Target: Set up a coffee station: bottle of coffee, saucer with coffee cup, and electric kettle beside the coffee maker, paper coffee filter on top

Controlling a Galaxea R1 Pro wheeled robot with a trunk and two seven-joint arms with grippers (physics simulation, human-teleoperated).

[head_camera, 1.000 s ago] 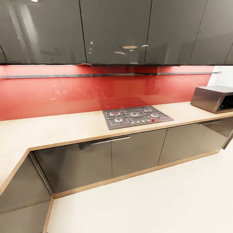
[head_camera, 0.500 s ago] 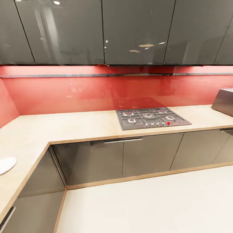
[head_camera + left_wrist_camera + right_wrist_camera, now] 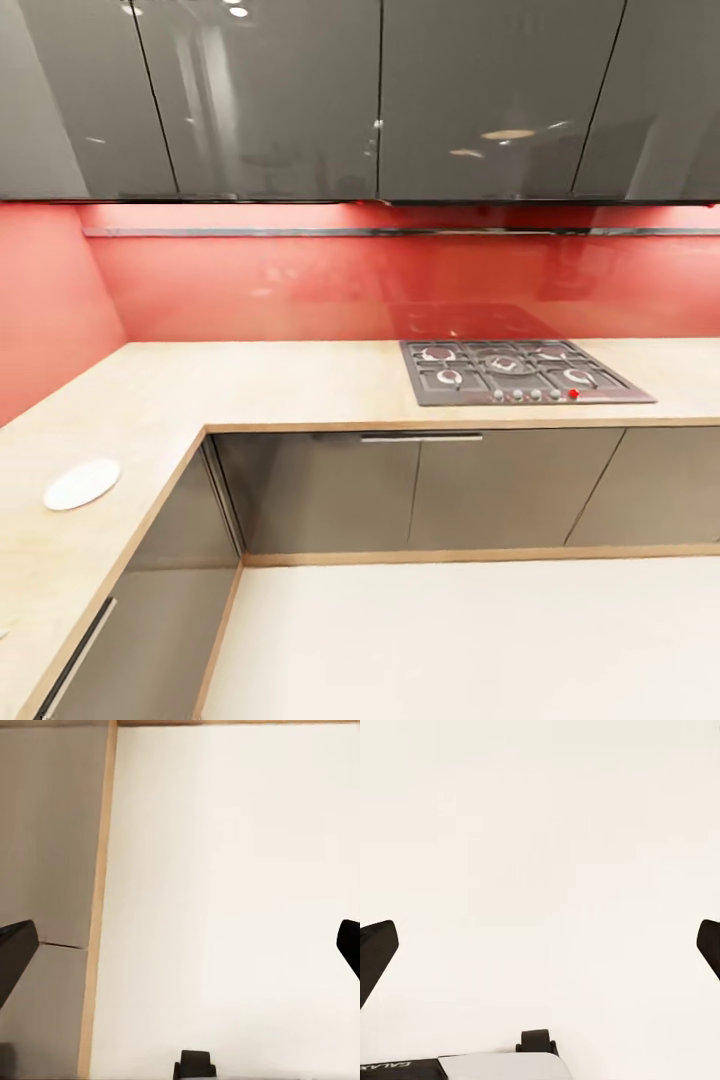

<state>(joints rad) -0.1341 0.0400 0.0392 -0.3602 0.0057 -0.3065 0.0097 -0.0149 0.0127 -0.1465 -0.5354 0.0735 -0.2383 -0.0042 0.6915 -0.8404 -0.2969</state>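
White saucer (image 3: 82, 484) at my 9 o'clock on pale beige speckled table (image 3: 250, 380). Red glossy backsplash (image 3: 300, 285). Dark grey cabinets (image 3: 300, 100). Grey hob (image 3: 520, 372), one red knob. Cream floor (image 3: 450, 640).

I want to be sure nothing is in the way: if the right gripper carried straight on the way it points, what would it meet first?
Probably just the pale floor: the open right gripper has nothing between its fingertips or ahead, though depth is hard to judge.
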